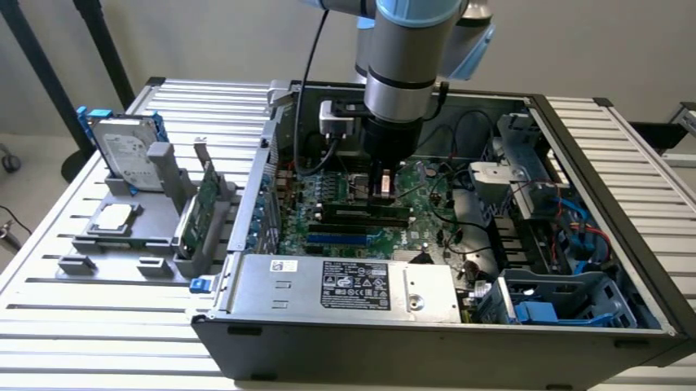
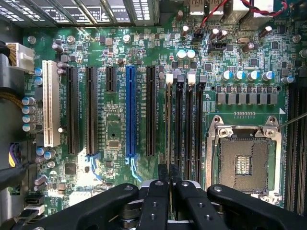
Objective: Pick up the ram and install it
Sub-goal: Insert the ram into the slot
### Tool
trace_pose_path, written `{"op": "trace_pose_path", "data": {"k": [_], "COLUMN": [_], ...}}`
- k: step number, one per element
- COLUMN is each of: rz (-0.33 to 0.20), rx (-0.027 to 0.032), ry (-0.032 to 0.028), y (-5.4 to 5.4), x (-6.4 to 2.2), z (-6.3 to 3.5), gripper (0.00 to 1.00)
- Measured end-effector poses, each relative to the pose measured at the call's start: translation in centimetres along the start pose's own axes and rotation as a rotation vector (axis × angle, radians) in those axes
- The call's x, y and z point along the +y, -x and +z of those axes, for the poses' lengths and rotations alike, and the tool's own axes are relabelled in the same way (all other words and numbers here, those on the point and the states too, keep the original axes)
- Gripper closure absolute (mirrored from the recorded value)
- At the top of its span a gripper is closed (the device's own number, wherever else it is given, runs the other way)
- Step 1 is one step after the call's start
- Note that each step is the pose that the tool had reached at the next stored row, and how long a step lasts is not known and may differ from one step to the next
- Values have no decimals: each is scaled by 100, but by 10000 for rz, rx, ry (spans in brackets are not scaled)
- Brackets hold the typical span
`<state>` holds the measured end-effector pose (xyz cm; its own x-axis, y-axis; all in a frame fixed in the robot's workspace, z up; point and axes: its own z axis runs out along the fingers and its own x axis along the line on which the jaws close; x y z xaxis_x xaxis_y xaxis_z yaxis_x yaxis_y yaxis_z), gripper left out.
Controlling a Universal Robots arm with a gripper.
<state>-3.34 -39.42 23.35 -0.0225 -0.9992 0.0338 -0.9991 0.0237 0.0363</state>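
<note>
Claw clamped on one ram edge-on in a slot, one blue slot, one CPU socket

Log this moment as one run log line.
gripper: shut on ram | place: over motherboard memory slots | ram: edge-on, seating unclear

Gripper is pinched shut on the top edge of the ram, which stands on edge in the first of the black memory slots on the green motherboard. Next to those slots sits the empty CPU socket. Over the other way there's a blue expansion slot, black ones and a white one.
</note>
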Motion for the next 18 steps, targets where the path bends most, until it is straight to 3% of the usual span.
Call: {"op": "trace_pose_path", "data": {"k": [18], "rz": [-50], "rx": [2], "ry": [-37], "y": [8], "x": [12], "z": [15], "gripper": [87]}}
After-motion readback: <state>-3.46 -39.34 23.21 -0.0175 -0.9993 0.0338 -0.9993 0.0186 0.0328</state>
